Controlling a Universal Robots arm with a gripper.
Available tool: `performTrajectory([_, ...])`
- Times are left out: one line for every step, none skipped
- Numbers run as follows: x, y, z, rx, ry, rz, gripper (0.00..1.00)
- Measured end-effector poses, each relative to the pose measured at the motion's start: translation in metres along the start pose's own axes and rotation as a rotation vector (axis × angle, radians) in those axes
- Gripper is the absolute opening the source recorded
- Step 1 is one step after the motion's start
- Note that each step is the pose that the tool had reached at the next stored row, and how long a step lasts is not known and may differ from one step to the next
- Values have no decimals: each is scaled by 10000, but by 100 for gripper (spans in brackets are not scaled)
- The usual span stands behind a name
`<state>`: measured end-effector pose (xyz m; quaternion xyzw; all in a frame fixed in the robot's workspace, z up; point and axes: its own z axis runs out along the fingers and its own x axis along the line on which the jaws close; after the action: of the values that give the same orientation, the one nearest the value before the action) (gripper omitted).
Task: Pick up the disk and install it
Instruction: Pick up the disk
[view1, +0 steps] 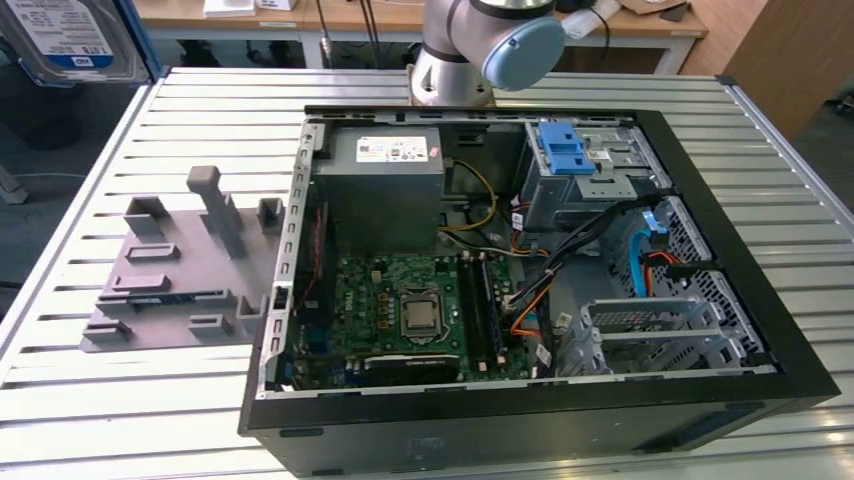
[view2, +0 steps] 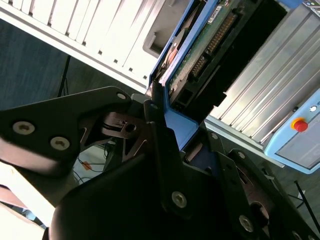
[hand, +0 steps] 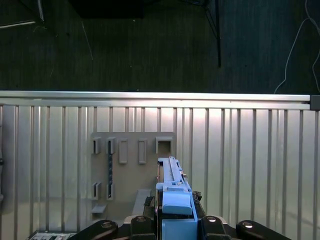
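Found the disk (view1: 74, 40) raised at the exterior view's upper left, off the table (view1: 747, 130) and well apart from the open computer case (view1: 534, 425). Noted a blue-and-white label (view1: 67, 30) with barcodes on its face; left the print unread.

Confirmed in the first wrist view the jaws of the gripper (hand: 176, 216) clamped on the disk at its blue plastic rail (hand: 176, 202), the disk pointing edge-on away from the camera. Saw below it the slatted table and a grey slotted holder (hand: 131, 170), with the disk hanging clear of both.

Checked the second wrist view and found the same grip: a dark finger (view2: 159, 125) pressed against the blue plastic rail, the green circuit board (view2: 212, 35) on the disk's underside exposed. Recorded there also a pale blue box with a red button (view2: 300, 124).

Inspected the computer case in the exterior view. Found it lying on its side, cover off. Noted inside:
- a grey power supply (view1: 380, 195) bearing a white sticker (view1: 396, 150) with small coloured marks
- a grey drive bay (view1: 587, 180) with a blue latch (view1: 563, 150) beside it
- a green main board (view1: 407, 300) nearer the camera

Located the holder on the table to the exterior view's left of the case. Spotted the arm's base (view1: 461, 60) behind the case.
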<state>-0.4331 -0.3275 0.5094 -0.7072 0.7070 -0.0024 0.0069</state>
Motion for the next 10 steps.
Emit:
performTrajectory([0, 0, -4, 0, 0, 0, 36])
performTrajectory([0, 0, -4, 1, -1, 0, 36])
performTrajectory([0, 0, -4, 2, -1, 0, 36])
performTrajectory([0, 0, -4, 1, -1, 0, 36])
performTrajectory([0, 0, -5, 1, 0, 0, 36])
performTrajectory([0, 0, -5, 0, 0, 0, 36])
performTrajectory([0, 0, -5, 0, 0, 0, 36])
performTrajectory([0, 0, -6, 0, 0, 0, 36])
performTrajectory([0, 0, -6, 0, 0, 0, 36])
performTrajectory([0, 0, -6, 0, 0, 0, 36])
